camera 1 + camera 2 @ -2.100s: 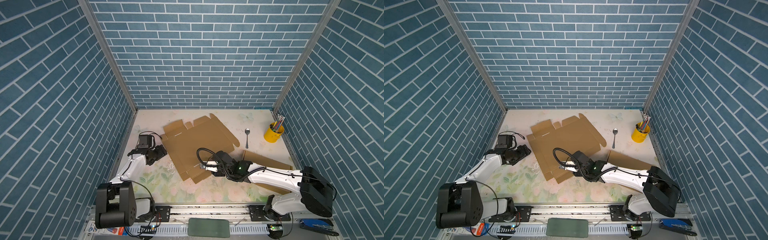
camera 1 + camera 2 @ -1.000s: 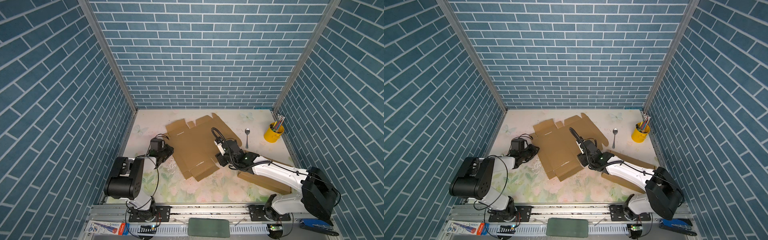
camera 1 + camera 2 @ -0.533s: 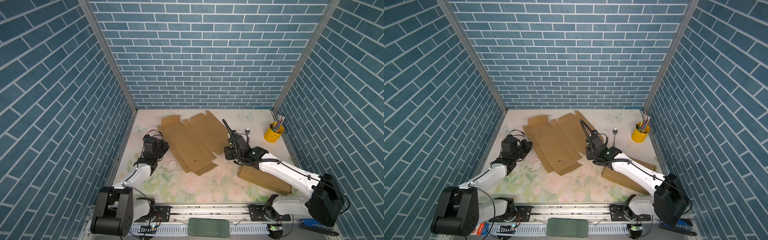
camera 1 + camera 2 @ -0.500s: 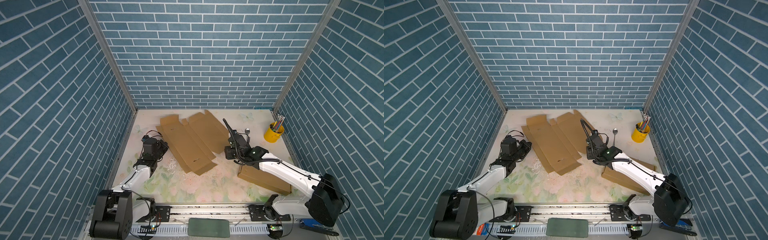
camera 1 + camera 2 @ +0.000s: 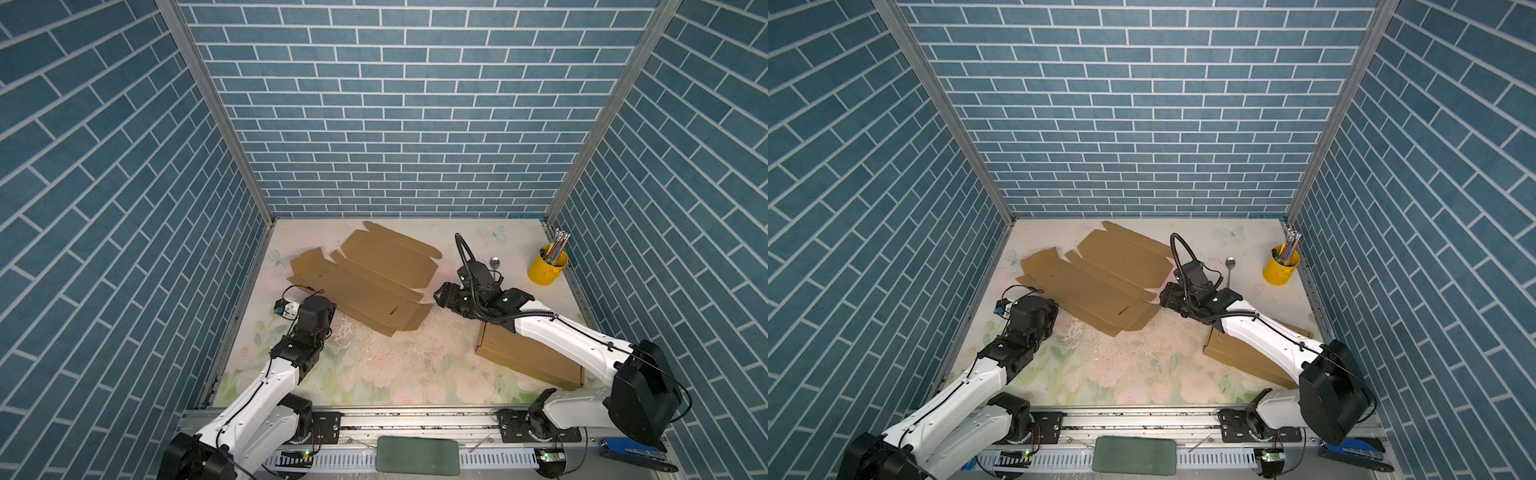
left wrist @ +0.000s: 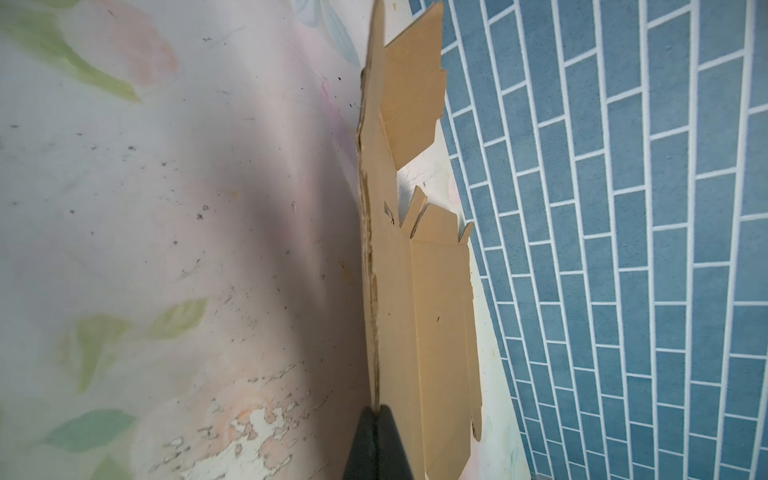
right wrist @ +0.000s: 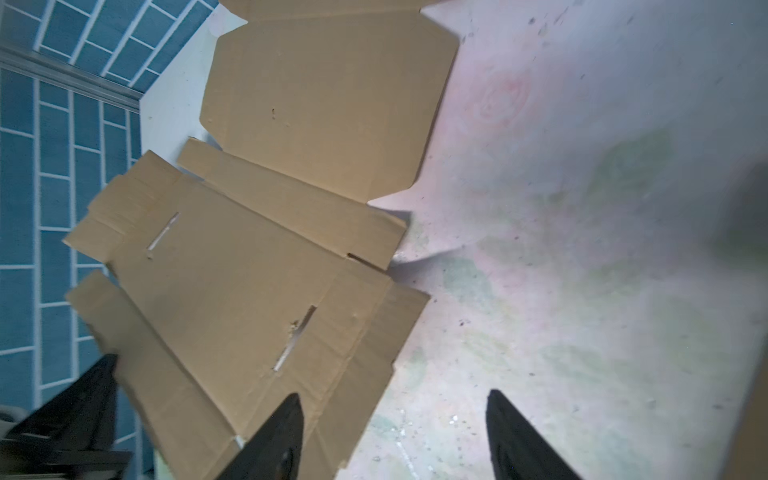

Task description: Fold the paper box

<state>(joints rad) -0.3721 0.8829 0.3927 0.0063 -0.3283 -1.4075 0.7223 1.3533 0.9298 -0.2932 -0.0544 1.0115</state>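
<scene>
Blue brick walls (image 5: 374,124) close in three sides of the floral table (image 5: 374,374) where I work. The flat box blank (image 5: 365,282) lies unfolded on that table, between my two grippers, and it runs on away from both of them toward the back wall. Its near side is tilted up off the table, and two narrow slots are cut in the big panel closest to me.

My left gripper (image 6: 376,409) is raised above the table at the blank's near edge with its black fingers pressed together. The wrist view shows the cardboard's ragged edge running straight into the seam between them, so I am pinching the blank there. From that grip the sheet stretches ahead of the gripper.

My right gripper (image 7: 394,392) is at the blank's opposite end, by the corner flap, with its fingers (image 7: 286,432) spread wide and nothing clamped. One finger shows over the flap's corner and the other over bare table. Neither one touches anything.

A folded box (image 5: 523,361) lies behind this gripper, partly under my right forearm. A spoon (image 5: 1229,266) rests just beyond my right wrist. Farther out on that side, near the back corner, stands a yellow cup (image 5: 546,274) full of pencils.
</scene>
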